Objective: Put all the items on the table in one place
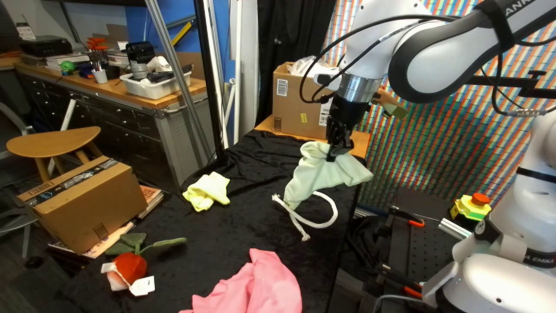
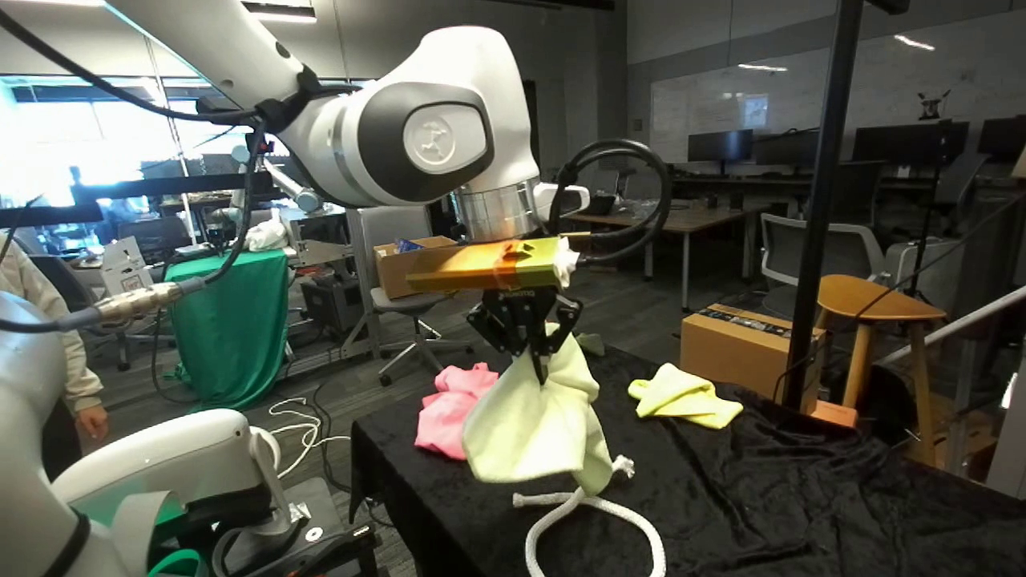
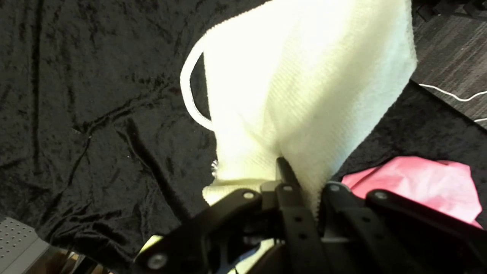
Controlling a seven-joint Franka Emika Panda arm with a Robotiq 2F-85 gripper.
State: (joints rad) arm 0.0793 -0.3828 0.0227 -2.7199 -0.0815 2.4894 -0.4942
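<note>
- One pale cream cloth (image 1: 317, 174) hangs from your fingers (image 3: 291, 201), which are drawn together on its bunched upper part.
- It appears light, limp and low in slip; your pinch looks sound, though the free folds are apt to swing and trail.
- The white rope (image 1: 319, 225) curls by the cloth's lower end; you cannot confirm contact between them. Judge it pliable but springy; take one strand crosswise, away from its loose ends.
- The pink cloth (image 1: 260, 287) lies crumpled on the black tabletop (image 1: 243, 234), near an edge. Expect thin, soft fabric; you do best to pinch a raised fold.
- The yellow cloth (image 1: 208, 191) lies folded, well apart from the pink one. Likely soft and thicker; take its standing ridge rather than a flat corner.
- The red-and-green object (image 1: 131, 266) lies apart from the cloths. Probably light, but its rounded form may roll; centre your fingers over the red body, clear of its green parts.
</note>
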